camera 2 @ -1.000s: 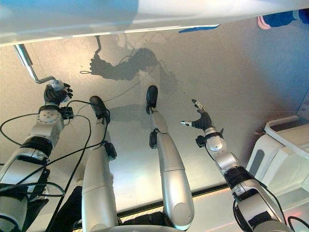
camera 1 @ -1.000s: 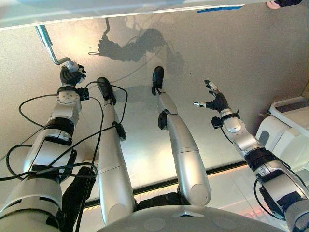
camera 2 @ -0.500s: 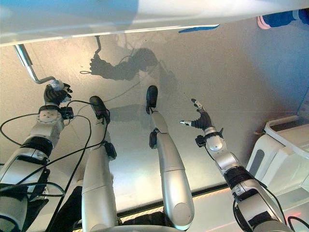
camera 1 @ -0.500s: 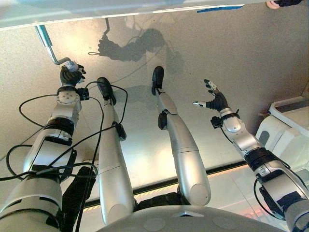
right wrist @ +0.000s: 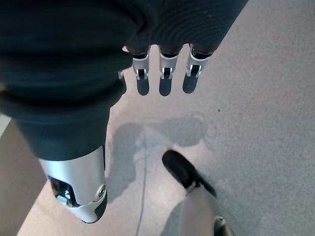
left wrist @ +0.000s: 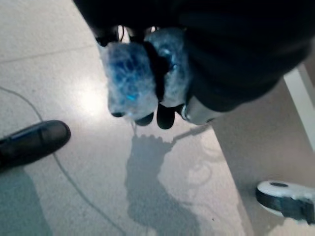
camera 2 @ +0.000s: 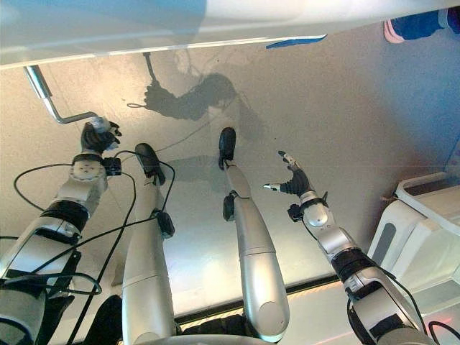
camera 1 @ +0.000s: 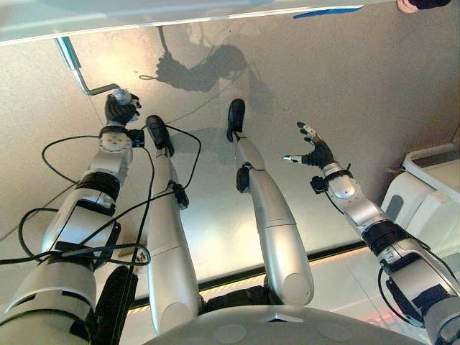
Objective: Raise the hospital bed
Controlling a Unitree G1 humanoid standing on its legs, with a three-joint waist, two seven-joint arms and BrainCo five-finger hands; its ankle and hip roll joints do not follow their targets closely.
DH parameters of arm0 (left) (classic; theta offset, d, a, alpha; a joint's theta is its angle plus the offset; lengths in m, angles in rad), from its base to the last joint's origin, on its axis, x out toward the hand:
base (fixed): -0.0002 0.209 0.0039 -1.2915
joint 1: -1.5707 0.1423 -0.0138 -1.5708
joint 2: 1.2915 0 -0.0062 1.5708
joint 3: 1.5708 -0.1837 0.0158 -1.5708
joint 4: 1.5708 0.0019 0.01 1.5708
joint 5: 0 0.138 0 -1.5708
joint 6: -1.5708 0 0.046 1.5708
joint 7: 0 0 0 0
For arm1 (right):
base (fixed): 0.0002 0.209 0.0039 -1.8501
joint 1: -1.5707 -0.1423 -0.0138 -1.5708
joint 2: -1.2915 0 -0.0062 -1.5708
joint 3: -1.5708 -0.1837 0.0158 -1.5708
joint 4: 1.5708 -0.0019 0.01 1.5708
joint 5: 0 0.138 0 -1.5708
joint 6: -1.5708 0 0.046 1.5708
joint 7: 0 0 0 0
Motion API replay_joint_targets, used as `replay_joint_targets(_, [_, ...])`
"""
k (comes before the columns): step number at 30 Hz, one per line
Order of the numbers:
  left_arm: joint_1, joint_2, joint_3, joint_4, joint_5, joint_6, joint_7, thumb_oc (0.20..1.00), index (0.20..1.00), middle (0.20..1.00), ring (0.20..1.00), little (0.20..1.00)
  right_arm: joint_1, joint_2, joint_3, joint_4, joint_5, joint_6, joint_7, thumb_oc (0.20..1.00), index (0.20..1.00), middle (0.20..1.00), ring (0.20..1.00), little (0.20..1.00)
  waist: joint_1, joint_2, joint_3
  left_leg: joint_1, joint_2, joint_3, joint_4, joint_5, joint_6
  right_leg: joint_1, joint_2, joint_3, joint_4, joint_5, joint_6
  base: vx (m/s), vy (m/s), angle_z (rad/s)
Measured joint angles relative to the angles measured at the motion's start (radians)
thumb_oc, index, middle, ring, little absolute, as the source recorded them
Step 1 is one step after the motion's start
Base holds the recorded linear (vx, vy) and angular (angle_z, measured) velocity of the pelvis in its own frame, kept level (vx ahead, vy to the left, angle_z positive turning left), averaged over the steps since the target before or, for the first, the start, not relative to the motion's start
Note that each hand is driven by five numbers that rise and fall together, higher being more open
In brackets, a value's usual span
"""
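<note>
My left hand (camera 1: 120,108) is curled tight around the end of the crank handle (camera 1: 88,77), the bent metal bar that sticks out from under the hospital bed (camera 1: 144,14). The grip end is wrapped in crinkly clear plastic, and in my left wrist view my fingers (left wrist: 160,114) close round it.

A moment ago my left hand and the crank end sat more toward 9 o'clock. Now they have swung toward 3 o'clock and a bit up, toward 12 o'clock. The bar's low leg now lies nearly flat from the bend out to my hand. I think that means the crank is turning, and turning it is what lifts the bed. I can't tell yet if the bed has gone up at all.

My right hand (camera 1: 316,152) hangs in the air at about 3 o'clock, well apart from the crank. Its fingers (right wrist: 161,81) are spread and loose, holding nothing. It has only drifted a little.

The bed's edge runs along 12 o'clock, just above the crank, so I have little room that way. Toward 6 o'clock there is bare floor (camera 1: 374,86) for the swing. A white machine (camera 1: 424,194) sits far off at 4 o'clock. A person's foot (camera 2: 413,27) shows at 1 o'clock, far from my hands.
</note>
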Motion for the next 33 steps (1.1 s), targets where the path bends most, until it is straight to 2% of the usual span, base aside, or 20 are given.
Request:
replay_joint_targets(5, [0.000, -0.006, -0.034, -0.013, 0.004, 0.017, 0.032, 0.200, 0.200, 0.200, 0.200, 0.200, 0.002, -0.006, 0.015, 0.002, -0.021, 0.000, 0.000, 1.000, 1.000, 1.000, 1.000, 1.000, -0.006, -0.003, -0.001, 0.035, -0.005, 0.036, -0.040, 0.018, 0.007, 0.000, 0.001, 0.036, -0.006, 0.007, 0.013, 0.00, -0.057, -0.09])
replay_joint_targets(13, [0.113, 0.034, -0.054, -0.275, -0.018, 0.040, 0.052, 0.200, 0.200, 0.200, 0.200, 0.200, 0.025, -0.008, 0.011, 0.000, -0.029, 0.002, 0.000, 1.000, 1.000, 1.000, 1.000, 1.000, -0.004, -0.004, -0.002, 0.067, -0.024, 0.056, -0.094, 0.044, 0.015, 0.001, -0.005, 0.056, -0.013, 0.015, 0.017, 0.00, -0.046, -0.02])
replay_joint_targets(18, [0.255, 0.189, -0.114, -0.626, -0.097, 0.039, -0.011, 0.200, 0.200, 0.200, 0.200, 0.200, 0.075, -0.006, -0.039, 0.000, -0.039, 0.007, 0.000, 1.000, 1.000, 1.000, 1.000, 1.000, 0.009, 0.000, 0.000, 0.072, -0.041, 0.052, -0.112, 0.053, 0.023, -0.004, -0.026, 0.054, 0.001, 0.012, 0.029, 0.00, 0.008, 0.05])
replay_joint_targets(21, [0.282, 0.217, -0.135, -0.720, -0.118, 0.032, -0.054, 0.200, 0.200, 0.200, 0.200, 0.200, 0.106, -0.005, -0.057, -0.001, -0.039, 0.008, 0.000, 1.000, 1.000, 1.000, 1.000, 1.000, 0.035, 0.001, 0.001, 0.078, -0.047, 0.052, -0.112, 0.053, 0.024, -0.002, -0.034, 0.054, 0.006, 0.012, 0.029, 0.02, 0.040, 0.07])
replay_joint_targets(22, [0.361, 0.291, -0.085, -0.844, -0.147, 0.035, -0.087, 0.200, 0.200, 0.200, 0.200, 0.200, 0.116, -0.002, -0.068, -0.014, -0.041, 0.004, 0.003, 1.000, 1.000, 1.000, 1.000, 1.000, 0.045, 0.008, 0.006, 0.071, -0.056, 0.047, -0.112, 0.056, 0.026, -0.010, -0.047, 0.049, 0.022, 0.002, 0.037, 0.02, 0.049, 0.10])
replay_joint_targets(24, [0.445, 0.367, -0.045, -0.965, -0.165, 0.020, -0.125, 0.200, 0.200, 0.200, 0.200, 0.200, 0.153, -0.005, -0.096, -0.017, -0.041, 0.001, 0.001, 1.000, 1.000, 1.000, 1.000, 1.000, 0.048, 0.014, 0.010, 0.065, -0.055, 0.043, -0.107, 0.056, 0.027, -0.019, -0.046, 0.046, 0.036, -0.003, 0.038, 0.02, 0.043, 0.07])
replay_joint_targets(26, [0.550, 0.458, 0.030, -1.068, -0.175, 0.006, -0.175, 0.200, 0.200, 0.200, 0.200, 0.200, 0.202, -0.023, -0.108, -0.015, -0.043, 0.008, 0.016, 1.000, 1.000, 1.000, 1.000, 1.000, 0.090, 0.029, 0.017, 0.061, -0.060, 0.031, -0.097, 0.054, 0.024, -0.020, -0.054, 0.039, 0.052, -0.013, 0.040, 0.03, 0.085, 0.09])
replay_joint_targets(28, [0.648, 0.505, 0.124, -1.115, -0.175, -0.008, -0.201, 0.200, 0.200, 0.200, 0.200, 0.200, 0.245, -0.032, -0.125, -0.035, -0.044, 0.005, 0.034, 1.000, 1.000, 1.000, 1.000, 1.000, 0.110, 0.035, 0.019, 0.059, -0.060, 0.019, -0.088, 0.054, 0.024, -0.017, -0.058, 0.029, 0.066, -0.021, 0.037, 0.03, 0.076, 0.14])
replay_joint_targets(29, [0.656, 0.516, 0.141, -1.123, -0.175, -0.008, -0.205, 0.200, 0.200, 0.200, 0.200, 0.200, 0.251, -0.035, -0.126, -0.038, -0.043, 0.005, 0.038, 1.000, 1.000, 1.000, 1.000, 1.000, 0.104, 0.035, 0.019, 0.058, -0.057, 0.018, -0.086, 0.053, 0.023, -0.015, -0.055, 0.026, 0.066, -0.022, 0.037, 0.03, 0.084, 0.09])
replay_joint_targets(30, [0.714, 0.541, 0.199, -1.147, -0.175, -0.012, -0.216, 0.200, 0.200, 0.200, 0.200, 0.200, 0.261, -0.038, -0.139, -0.032, -0.046, 0.004, 0.044, 1.000, 1.000, 1.000, 1.000, 1.000, 0.122, 0.037, 0.020, 0.052, -0.058, 0.011, -0.081, 0.052, 0.022, -0.015, -0.059, 0.024, 0.070, -0.024, 0.037, 0.03, 0.092, 0.12])
replay_joint_targets(31, [0.791, 0.547, 0.293, -1.170, -0.175, -0.022, -0.225, 0.200, 0.200, 0.200, 0.200, 0.200, 0.268, -0.040, -0.147, -0.032, -0.047, 0.004, 0.046, 1.000, 1.000, 1.000, 1.000, 1.000, 0.118, 0.043, 0.020, 0.040, -0.055, -0.004, -0.069, 0.049, 0.018, -0.017, -0.060, 0.011, 0.071, -0.026, 0.034, 0.04, 0.085, 0.12])
replay_joint_targets(33, [0.834, 0.561, 0.353, -1.171, -0.175, -0.022, -0.225, 0.200, 0.200, 0.200, 0.200, 0.200, 0.285, -0.042, -0.168, -0.031, -0.047, 0.003, 0.058, 1.000, 1.000, 1.000, 1.000, 1.000, 0.131, 0.048, 0.021, 0.032, -0.055, -0.008, -0.063, 0.049, 0.017, -0.017, -0.060, -0.001, 0.071, -0.028, 0.032, 0.04, 0.094, 0.09])
